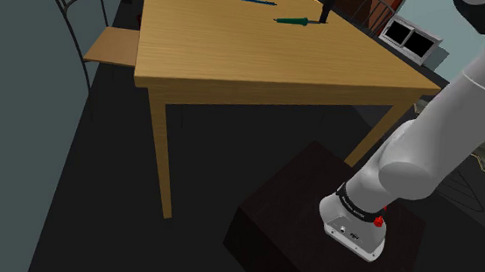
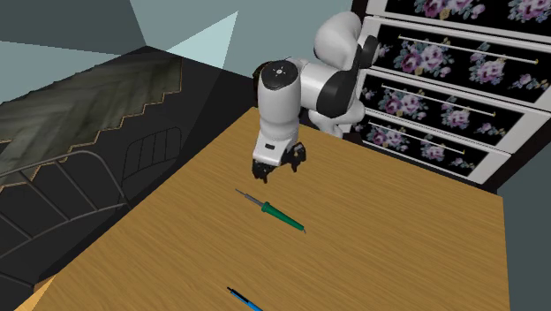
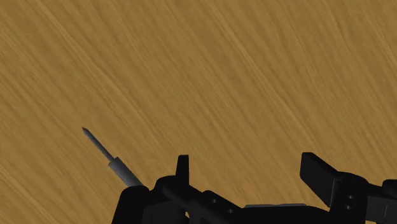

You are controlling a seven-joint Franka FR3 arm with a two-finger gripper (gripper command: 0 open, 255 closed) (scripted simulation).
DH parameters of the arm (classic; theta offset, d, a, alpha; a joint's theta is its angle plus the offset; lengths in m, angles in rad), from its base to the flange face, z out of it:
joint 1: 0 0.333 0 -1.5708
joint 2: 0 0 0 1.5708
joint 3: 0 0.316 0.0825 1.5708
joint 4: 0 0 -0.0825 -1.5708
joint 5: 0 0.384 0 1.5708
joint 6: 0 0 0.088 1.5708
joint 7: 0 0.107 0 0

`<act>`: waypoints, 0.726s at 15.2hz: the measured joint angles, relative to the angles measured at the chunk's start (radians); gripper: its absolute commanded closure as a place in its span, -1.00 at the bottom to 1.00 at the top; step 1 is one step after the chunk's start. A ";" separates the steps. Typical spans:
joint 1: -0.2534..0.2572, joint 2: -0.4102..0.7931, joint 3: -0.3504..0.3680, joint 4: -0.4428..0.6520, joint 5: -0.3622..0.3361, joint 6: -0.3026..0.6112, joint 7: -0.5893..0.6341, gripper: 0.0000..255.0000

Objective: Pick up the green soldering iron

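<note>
Slim green iron (image 2: pixel 274 211), pointed tip — woodgrain tbl (image 2: pixel 397 247)

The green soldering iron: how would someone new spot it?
Look at the big wooden table. Close to the black gripper, the soldering iron lies flat on it. Its handle is green with a thin grey tip; the other tool nearby is blue.

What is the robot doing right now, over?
Gripper open, hovering over table. Green soldering iron flat on table just beside it, not held. Blue tool well apart, nothing blocking.
</note>
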 measured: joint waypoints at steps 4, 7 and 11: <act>-0.073 0.236 -0.027 0.269 0.123 -0.083 -0.189 -1.00; -0.142 0.376 -0.019 0.443 0.193 -0.142 -0.283 -1.00; -0.136 0.378 -0.015 0.393 0.194 -0.093 -0.294 -1.00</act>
